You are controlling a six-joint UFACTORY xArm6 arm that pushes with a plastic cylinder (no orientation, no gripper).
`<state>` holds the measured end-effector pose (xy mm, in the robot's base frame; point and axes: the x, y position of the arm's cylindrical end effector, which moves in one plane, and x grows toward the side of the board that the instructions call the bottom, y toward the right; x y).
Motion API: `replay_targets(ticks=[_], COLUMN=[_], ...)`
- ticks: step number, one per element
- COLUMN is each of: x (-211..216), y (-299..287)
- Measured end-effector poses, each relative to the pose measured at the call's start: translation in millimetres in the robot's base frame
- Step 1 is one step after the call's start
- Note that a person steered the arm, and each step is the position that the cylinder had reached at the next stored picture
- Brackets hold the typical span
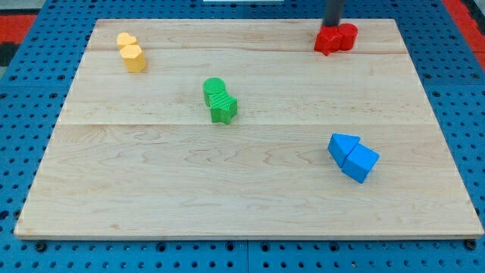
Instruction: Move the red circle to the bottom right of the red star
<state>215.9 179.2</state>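
Red circle (347,36) sits at the far right of the tabletop (250,189), close to the far edge, touching the red star (327,40) on the star's right. The two reds merge in colour, so the seam between them is hard to make out; the star reads as the left, slightly nearer piece, the circle as the right one.

End effector: dark rod comes down from the top of the view, upper part cut off by the frame. My tip (332,26) is at the far side of the red pair, roughly over the star's far edge, just left of the circle. Can't tell if it touches either block, the contact point is hidden behind them. It's a plain rod, no jaws, nothing held.

Other blocks:
- Yellow pair at far left: two small yellow blocks touching, one (126,40) farther, one (134,57) nearer. Shapes unclear, maybe rounded or hexagonal.
- Green pair near centre, a bit left: a ribbed rounded green block (215,91) on the far side, touching a green star-like block (224,110) on the near side.
- Blue pair at right, nearer: blue triangle (343,146) touching a blue cube (360,163) to its right and nearer.

Pairs are well apart from each other. Tabletop is a light wood board on a blue pegboard (23,114); red strips at the far corners are cut off.
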Motion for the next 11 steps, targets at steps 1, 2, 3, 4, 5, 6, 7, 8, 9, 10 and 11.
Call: replay_targets(ticks=[1,2,3,4,5,6,7,8,9,10,11], x=[-3,0,2,41,80,61,21,8,50,96,69], y=[22,39,48,44,19,17,29,10,17,10,37])
